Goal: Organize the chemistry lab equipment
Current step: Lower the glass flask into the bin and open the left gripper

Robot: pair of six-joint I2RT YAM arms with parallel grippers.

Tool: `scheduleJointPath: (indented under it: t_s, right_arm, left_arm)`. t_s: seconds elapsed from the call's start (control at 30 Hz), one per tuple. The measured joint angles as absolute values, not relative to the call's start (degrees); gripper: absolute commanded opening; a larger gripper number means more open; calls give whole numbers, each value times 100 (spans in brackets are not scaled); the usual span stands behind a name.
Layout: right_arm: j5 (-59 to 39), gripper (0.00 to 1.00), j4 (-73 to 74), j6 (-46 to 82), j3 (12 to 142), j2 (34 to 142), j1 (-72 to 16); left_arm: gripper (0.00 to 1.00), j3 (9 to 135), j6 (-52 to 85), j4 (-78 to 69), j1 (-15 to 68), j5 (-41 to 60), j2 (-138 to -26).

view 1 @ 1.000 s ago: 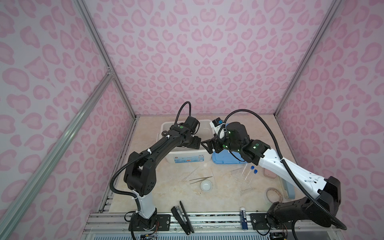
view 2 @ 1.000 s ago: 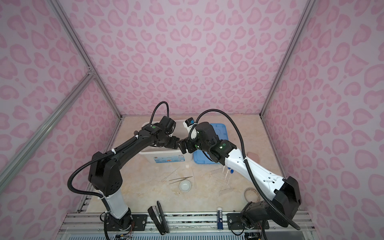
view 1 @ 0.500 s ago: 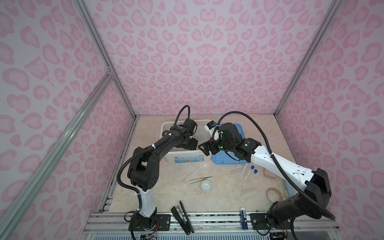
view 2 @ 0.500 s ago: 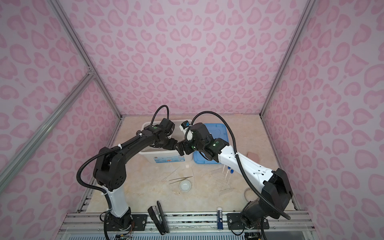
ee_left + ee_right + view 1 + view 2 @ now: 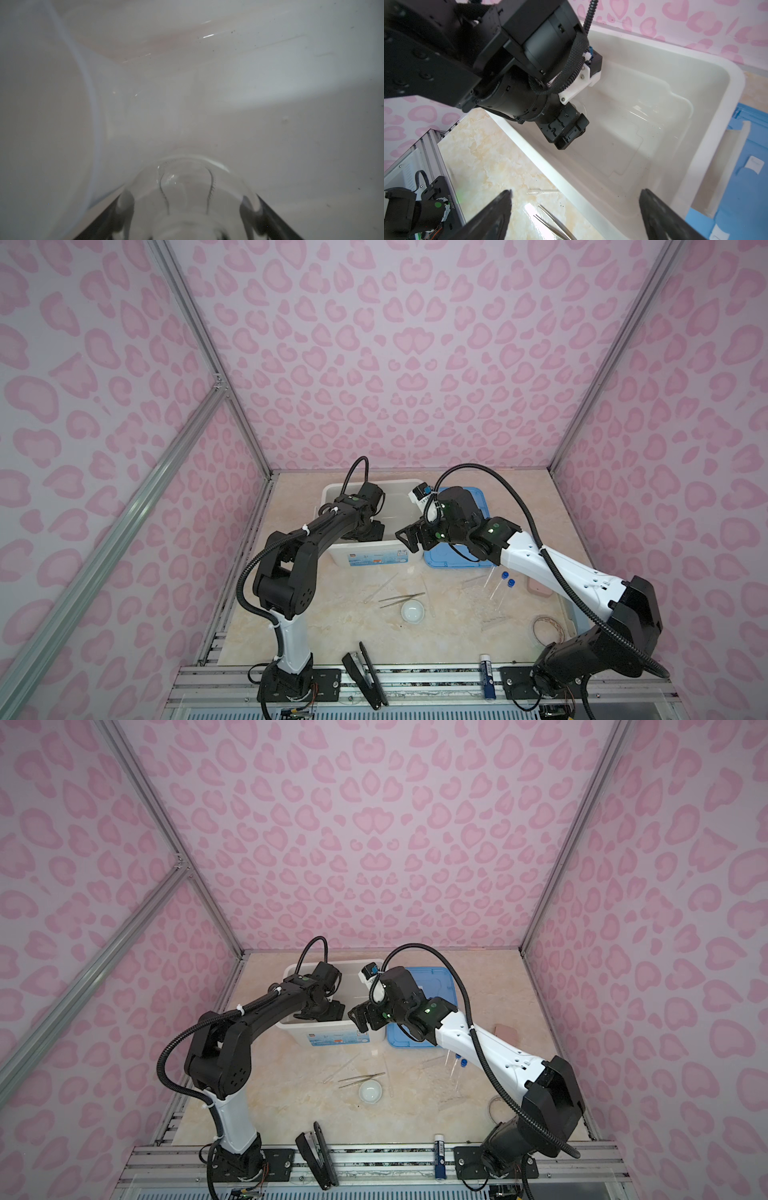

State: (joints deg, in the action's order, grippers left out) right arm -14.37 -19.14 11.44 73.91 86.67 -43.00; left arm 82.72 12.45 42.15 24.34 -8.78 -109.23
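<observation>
Inside the white bin (image 5: 365, 558), a clear glass flask (image 5: 187, 180) was held between the fingers (image 5: 99, 226) of the left gripper (image 5: 365, 531). The jaws were closed on the flask's round body and so were kept wide apart. Just beside the flask, a larger clear vessel (image 5: 52, 104) was seen in the left wrist view, too blurred to be named.

The right gripper (image 5: 409, 537) was held above the bin's near right corner, jaws spread wide with nothing gripped. The bin wall and the table (image 5: 483, 162), with the tweezers and a dropper on it, were seen between its fingertips (image 5: 496, 212).

In front of the bin, metal tweezers (image 5: 401, 599) were laid just beside a white domed piece (image 5: 412, 611), with a thin clear dropper (image 5: 380, 587) to their left. Two blue-capped tubes (image 5: 500, 587) were laid further right, near the right arm. A blue lid (image 5: 457, 562) was set flat against the bin's right side.

Along the table's front edge, a black stapler (image 5: 365, 676), a blue-and-white stick (image 5: 487, 676) and a tape roll (image 5: 547, 628) were placed well apart.
</observation>
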Motion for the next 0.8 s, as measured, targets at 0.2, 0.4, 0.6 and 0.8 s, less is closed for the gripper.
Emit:
scheduleJointPath:
  t_s: [0.2,0.4,0.6,0.8]
  right_arm:
    - [-1437,97,-1881,1146,7369,8702,-4300]
    - [-1437,96,-1835,1164,7369,8739,-4300]
    - [-1437,97,-1837,1190,7369,8770,-4307]
    - [-1437,97,-1837,1186,7369,8781,-4305]
  left_arm:
    - [70,8147,1273,4123,2340,-904,-10945]
    - [71,8018,1308,4056,2285,-950,-10995]
    - [74,7955,1350,3953,2228,-965,-11050]
    - [80,7863,1374,3824,2209,-954,-11093]
